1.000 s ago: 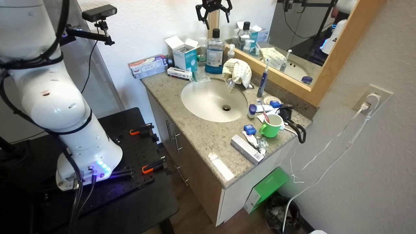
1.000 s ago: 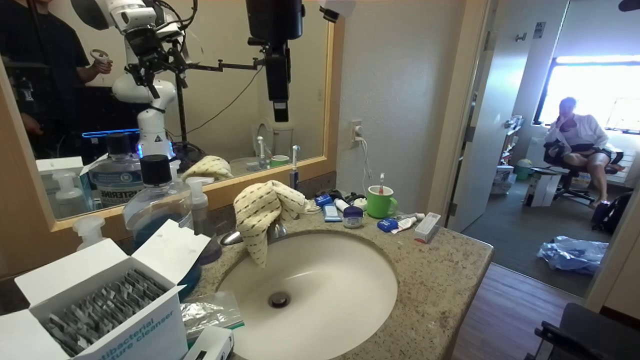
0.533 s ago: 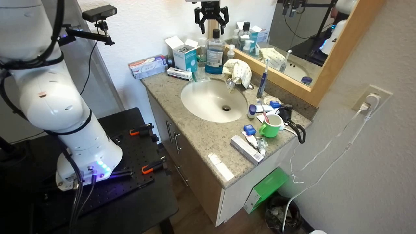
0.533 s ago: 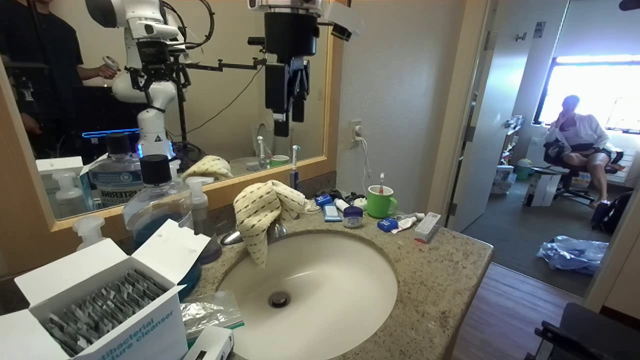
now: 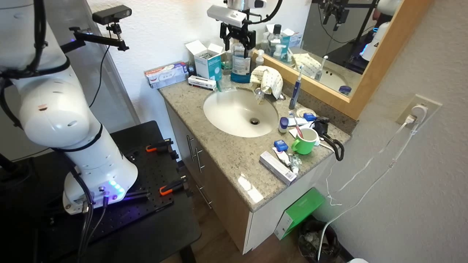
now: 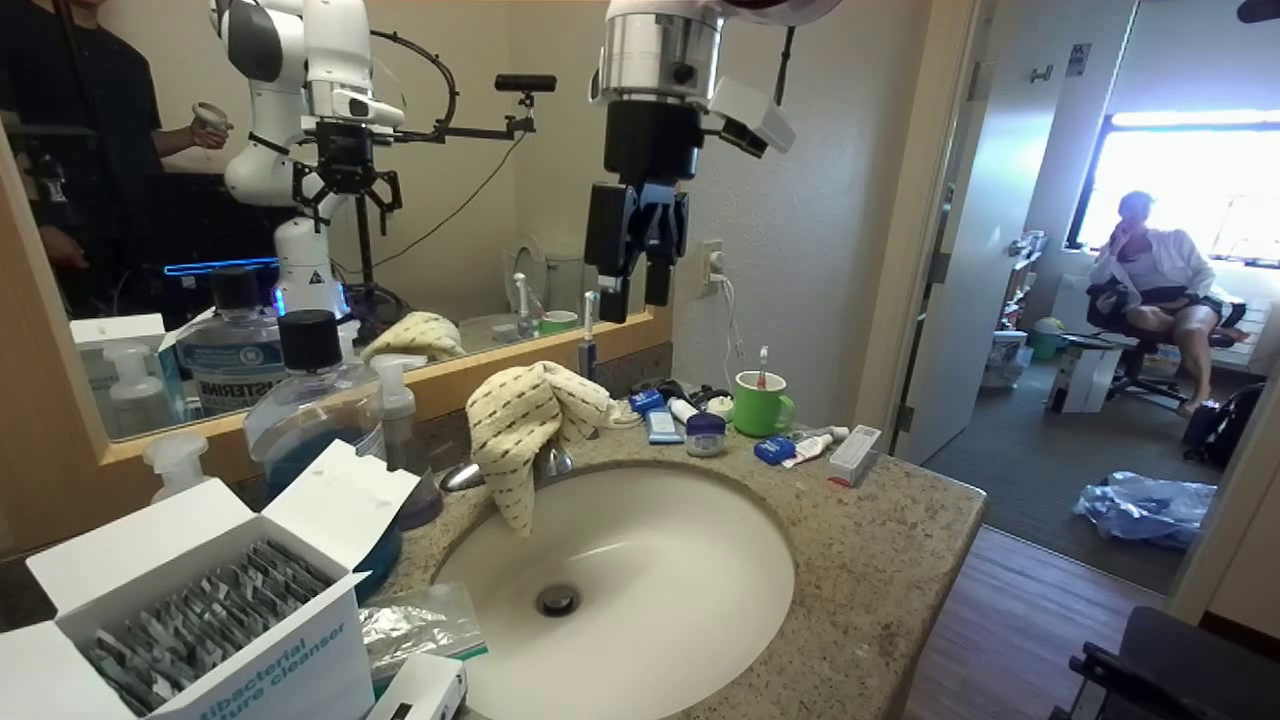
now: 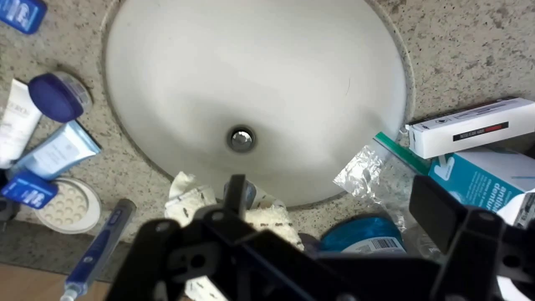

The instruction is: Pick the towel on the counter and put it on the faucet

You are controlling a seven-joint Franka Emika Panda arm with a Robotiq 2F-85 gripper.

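The claw (image 5: 236,50) is spread apart and holds nothing, likely because the towel (image 6: 515,420) already hangs over the faucet (image 6: 463,477), which seems to prop it up, one tip dangling over the sink (image 6: 660,580).

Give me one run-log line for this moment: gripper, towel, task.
gripper: open, empty, above the counter | towel: draped over the faucet, apart from gripper | task: placement looks done
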